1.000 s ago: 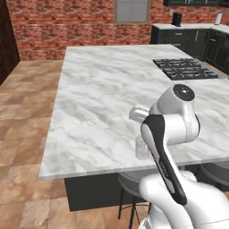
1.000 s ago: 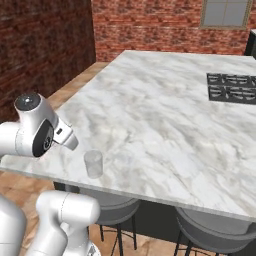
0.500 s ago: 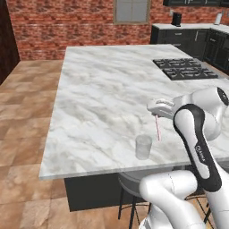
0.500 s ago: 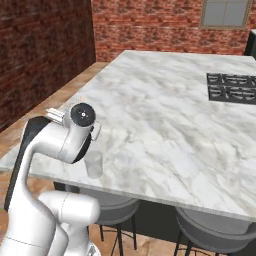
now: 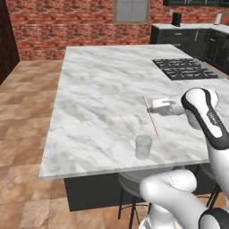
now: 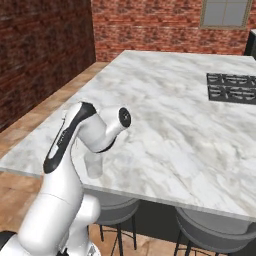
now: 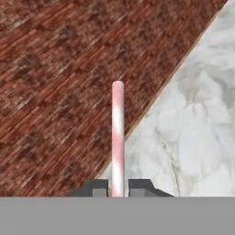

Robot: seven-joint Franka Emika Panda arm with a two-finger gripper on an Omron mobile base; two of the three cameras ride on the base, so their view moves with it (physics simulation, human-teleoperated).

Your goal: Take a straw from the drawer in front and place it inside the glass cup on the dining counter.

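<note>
Gripper (image 5: 152,106) clamped on the straw (image 5: 150,116), jaws together on its shaft, as seen in the hand view where the straw (image 7: 118,137) rises from between the two dark finger tips toward 12 o'clock. Held above the dining counter (image 5: 103,89), with the hand pointing roughly level toward 9 o'clock in the left base view and the straw hanging slanted, upper end near the fingers and lower end trailing toward 5 o'clock. Positioned at about 1 o'clock from the glass cup (image 5: 143,147), the lower tip of the straw just above and beside the rim; contact cannot be confirmed. Glass cup upright and apparently empty near the front edge of the marble top, also visible in the right base view behind the forearm (image 6: 93,165). Cooktop (image 5: 183,69) well apart at 1 o'clock, clear of the working area. Judged step in hand: transport complete or nearly so, alignment over the cup under way; insertion not yet done. Next move calls for bringing the lower tip directly over the cup opening, rotating the wrist to stand the straw closer to vertical, then lowering until the tip passes inside the rim before parting the jaws. Likely risk: with the present slant, a release short of the rim would drop the straw onto the marble, or a glancing touch could tip or push the light cup toward the counter edge.
</note>
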